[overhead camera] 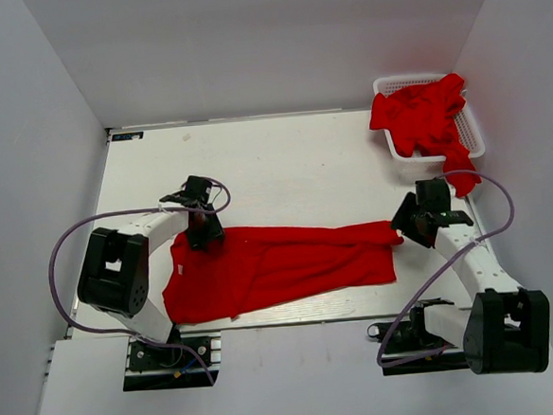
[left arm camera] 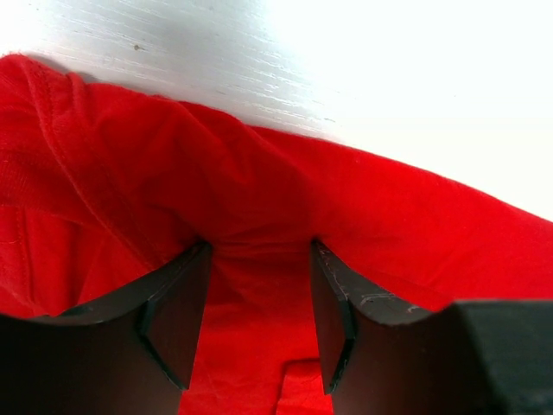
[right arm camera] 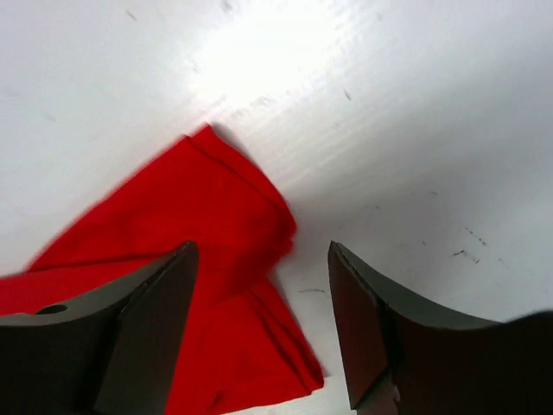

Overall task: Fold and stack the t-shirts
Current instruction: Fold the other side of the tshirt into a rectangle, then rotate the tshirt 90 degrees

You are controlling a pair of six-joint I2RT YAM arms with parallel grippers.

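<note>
**Table** (overhead camera: 283,160): white top with pale walls (overhead camera: 51,100) on the left, far and right sides. The far half is bare from the left edge to the basket. The near strip is narrow.

**Basket** (overhead camera: 402,81): white lattice, far right corner, close to the right wall.

**Heaped t-shirts** (overhead camera: 422,117): red and crumpled, filling the basket. One part hangs over its near right rim. The number of shirts cannot be made out.

**Spread t-shirt** (overhead camera: 280,264): red, lying lengthwise left to right across the near half of the table. Its near hem is just inside the near edge. The left end is partly covered by the left arm (overhead camera: 128,261). Both wrist views cut it off.

**Left gripper** (left arm camera: 259,251): at the shirt's far left corner, hiding that corner from above. Its fingers (left arm camera: 181,311) are spread and their tips are down against the cloth. A smooth stretch of red lies across the gap, with creases running to each tip. No bunch of cloth is pinched.

**Right gripper** (right arm camera: 261,249): at the shirt's right end. The fingers stand wide apart and hold nothing. One is over the cloth corner and the other is over bare table. Contact with the cloth cannot be told.
</note>
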